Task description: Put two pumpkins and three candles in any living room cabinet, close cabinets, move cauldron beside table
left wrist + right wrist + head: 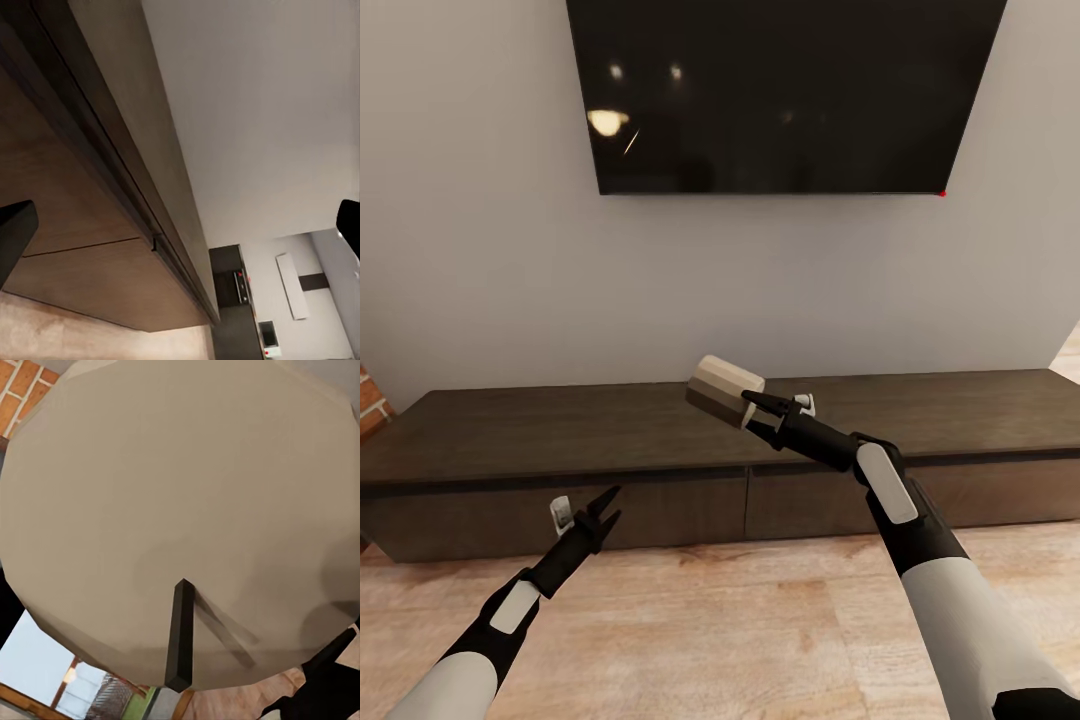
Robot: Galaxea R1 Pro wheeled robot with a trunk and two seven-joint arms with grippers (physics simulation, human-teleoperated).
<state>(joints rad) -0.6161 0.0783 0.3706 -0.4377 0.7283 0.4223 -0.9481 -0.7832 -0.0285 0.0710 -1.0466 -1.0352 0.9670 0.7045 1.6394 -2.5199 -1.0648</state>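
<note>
Candle [725,390] sits clamped in the right gripper [752,405], tipped on its side above the cabinet [660,430] top — drawers below look closed. Left gripper [603,507], jaws spread and empty, hangs just before the left drawer front [560,510] — the nearer arm to open it.

Candle [724,390]: pale beige top, grey-brown base, black wick [180,636]. Cabinet [660,430] dark brown. Floor [740,620] light wood grain. Wall [480,250] pale grey; TV [780,90] glossy black.
</note>
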